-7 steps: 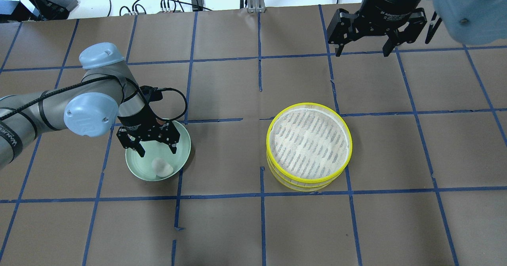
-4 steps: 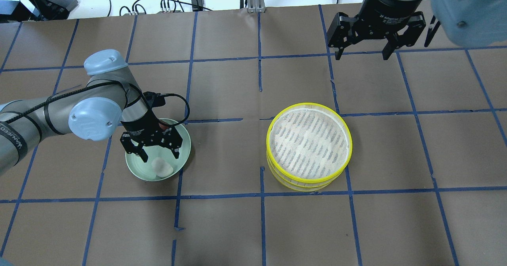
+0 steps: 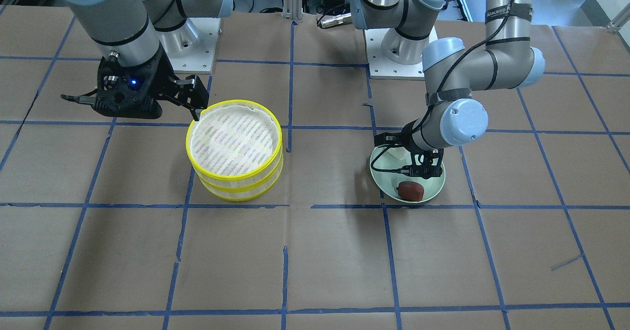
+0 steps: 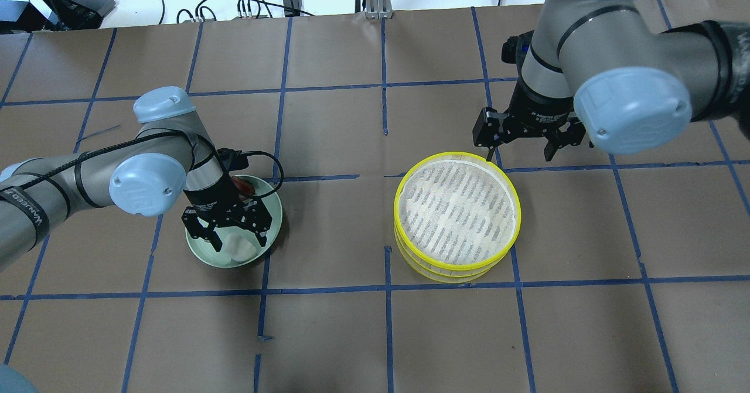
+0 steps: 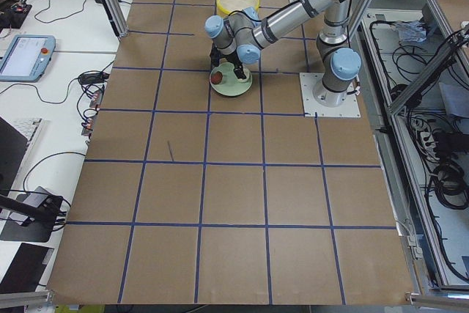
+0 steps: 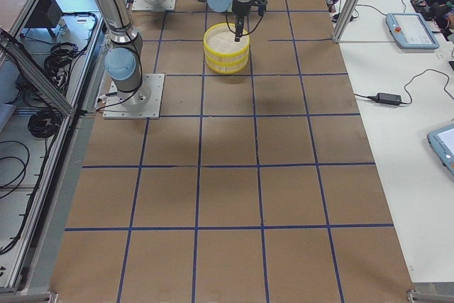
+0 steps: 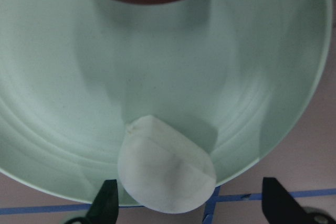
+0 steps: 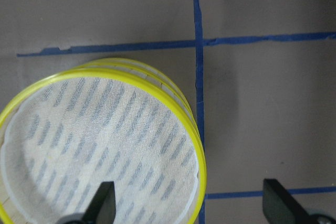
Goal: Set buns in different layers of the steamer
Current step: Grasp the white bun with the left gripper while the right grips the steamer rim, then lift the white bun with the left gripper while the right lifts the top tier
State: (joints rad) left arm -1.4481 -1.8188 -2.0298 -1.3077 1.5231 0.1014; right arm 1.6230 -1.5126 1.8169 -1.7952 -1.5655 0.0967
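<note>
**White bun sits between the open left jaws, on the plate**

The white bun (image 7: 165, 174) is what you want to look at first. In the left wrist view it lies at the lower centre of the frame, on the near slope of the pale green plate (image 7: 157, 66). You have the left gripper (image 7: 191, 203) spread wide around it and holding nothing. The bun is much closer to the finger at lower left than to the one at lower right. You cannot tell from these views whether the near finger touches it. Its long axis runs on a slant, from upper left down to lower right of that frame.

The reddish-brown bun (image 3: 411, 190) lies on the same plate, apart from the white one. In the front-facing view its long axis runs roughly left to right.

Your right gripper (image 4: 520, 154) is also wide open and empty, at the upper right rim of the stacked steamer tiers (image 4: 457, 211). The top tier holds no bun.
</note>
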